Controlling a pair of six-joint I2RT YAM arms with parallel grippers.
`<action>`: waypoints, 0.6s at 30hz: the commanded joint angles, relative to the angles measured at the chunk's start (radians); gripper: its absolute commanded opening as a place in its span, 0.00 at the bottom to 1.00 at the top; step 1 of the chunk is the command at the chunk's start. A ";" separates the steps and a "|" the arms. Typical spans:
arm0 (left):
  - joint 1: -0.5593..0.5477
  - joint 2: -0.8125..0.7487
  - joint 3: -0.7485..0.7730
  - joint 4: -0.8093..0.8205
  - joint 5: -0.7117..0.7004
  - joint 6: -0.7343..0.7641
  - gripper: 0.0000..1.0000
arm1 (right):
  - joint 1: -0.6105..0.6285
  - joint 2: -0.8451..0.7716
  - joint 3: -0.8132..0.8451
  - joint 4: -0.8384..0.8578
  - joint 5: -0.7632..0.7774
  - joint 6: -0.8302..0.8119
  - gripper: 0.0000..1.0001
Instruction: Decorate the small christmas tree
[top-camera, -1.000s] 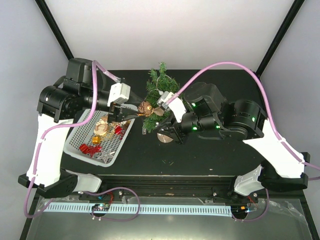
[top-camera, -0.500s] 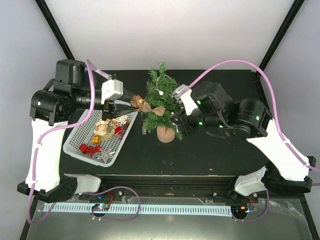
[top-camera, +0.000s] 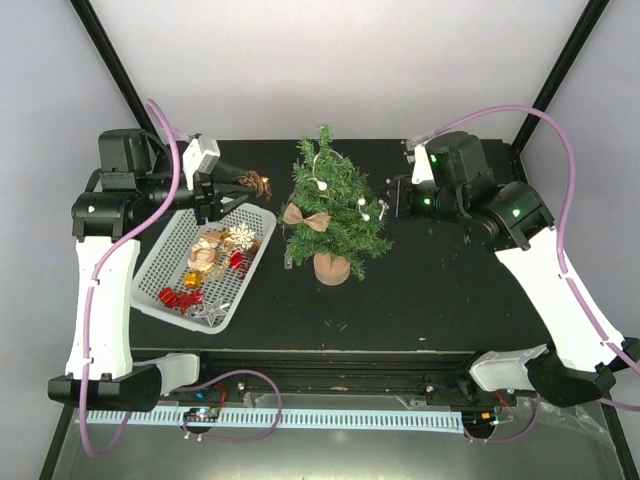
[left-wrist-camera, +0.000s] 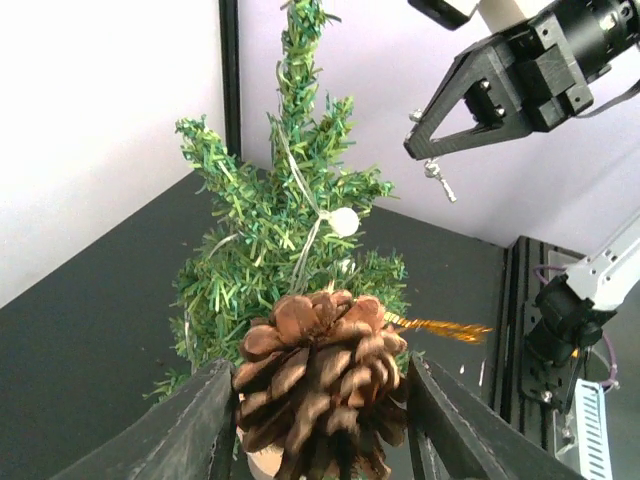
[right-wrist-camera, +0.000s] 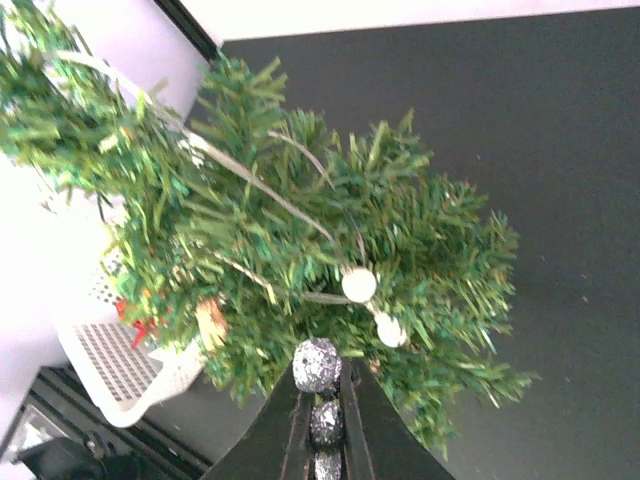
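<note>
A: Top view?
B: The small christmas tree (top-camera: 335, 205) stood upright on its wooden base mid-table, between the 2 arms. It already wore a tan bow (top-camera: 305, 217). The left gripper (top-camera: 248, 183) hung by the far end of the white basket (top-camera: 160, 275), left of the tree and apart from it. It was clamped on a pine cone (top-camera: 262, 185). The right gripper (top-camera: 387, 206) sat close to the tree's right side; I couldn't tell its jaws from up there.

A: Left wrist?
B: The cone filled the gap between both fingers (left-wrist-camera: 190, 430). Its gold thread (left-wrist-camera: 440, 328) stuck out sideways. My guess at the risk: the loop wasn't aimed at any branch. A release could drop the cone onto the table, and a push could knock the light tree over.

A: Right wrist?
B: The jaws were nearly closed, pinching a strand with 3 silver glitter beads (right-wrist-camera: 320, 366) showing, right at the lower branches. The white garland balls (right-wrist-camera: 358, 284) sat just ahead. Likely trouble: the strand snags that garland. Or the 2 arms press from opposite sides and tip the tree.
</note>
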 joint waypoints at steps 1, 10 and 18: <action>0.022 -0.014 -0.020 0.151 0.088 -0.129 0.48 | -0.021 -0.024 -0.049 0.205 -0.049 0.080 0.08; 0.040 -0.002 -0.070 0.215 0.117 -0.192 0.49 | -0.023 -0.012 -0.131 0.400 -0.098 0.130 0.08; 0.042 -0.002 -0.092 0.177 0.102 -0.132 0.48 | -0.024 0.002 -0.191 0.366 -0.129 0.140 0.07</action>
